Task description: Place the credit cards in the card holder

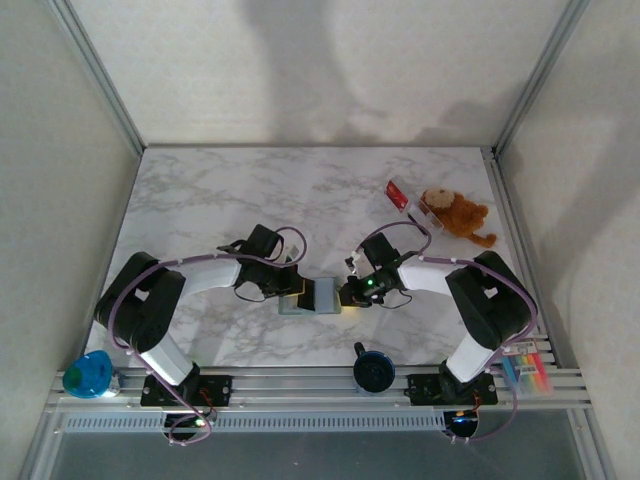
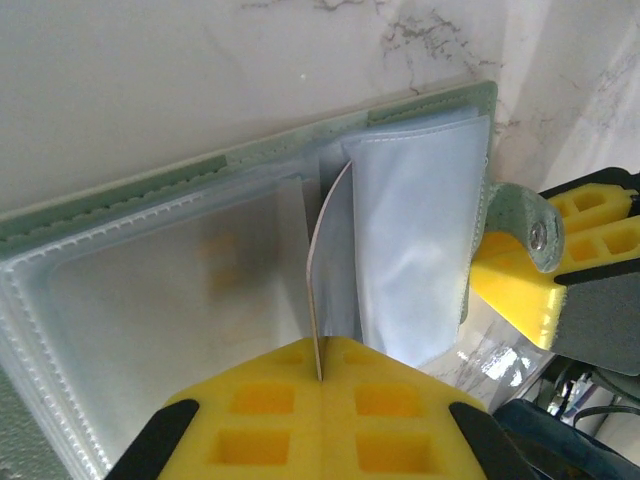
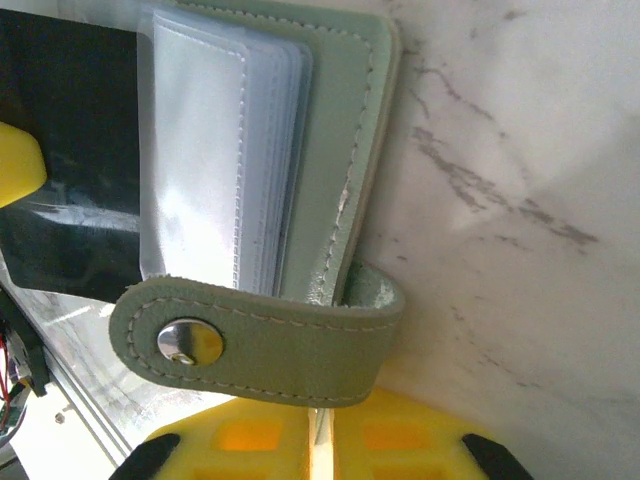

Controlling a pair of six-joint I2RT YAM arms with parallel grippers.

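Being pinched tight: black card by left gripper (image 2: 320, 362), holder flap (image 3: 260, 345) by right gripper (image 3: 322, 428). Cards (image 1: 397, 193) lying by far right corner, nearer right arm.

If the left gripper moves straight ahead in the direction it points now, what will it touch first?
The card holder: the left gripper is shut on one thin black card, and the open pockets lie directly ahead. Depth is unclear.
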